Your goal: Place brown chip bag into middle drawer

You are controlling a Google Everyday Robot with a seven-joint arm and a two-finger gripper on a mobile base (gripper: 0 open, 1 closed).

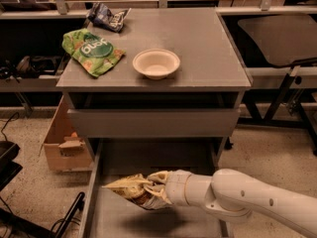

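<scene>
The brown chip bag (130, 189) is crinkled, tan and dark brown, and hangs sideways over the open middle drawer (116, 160). My gripper (152, 186) is opening at the bag's right end, a little above the drawer's flat grey floor. The white arm reaches in from the lower right. The bag casts a shadow on the drawer floor below it. The drawer is pulled out toward the camera under the cabinet.
On the cabinet top (208, 48) lie a green bag (90, 51), a small dark blue bag (108, 17) and a white bowl (156, 63). A shut drawer front (153, 122) sits above the open one. A cardboard box (62, 145) stands at the left. A black chair base (29, 217) is at the lower left.
</scene>
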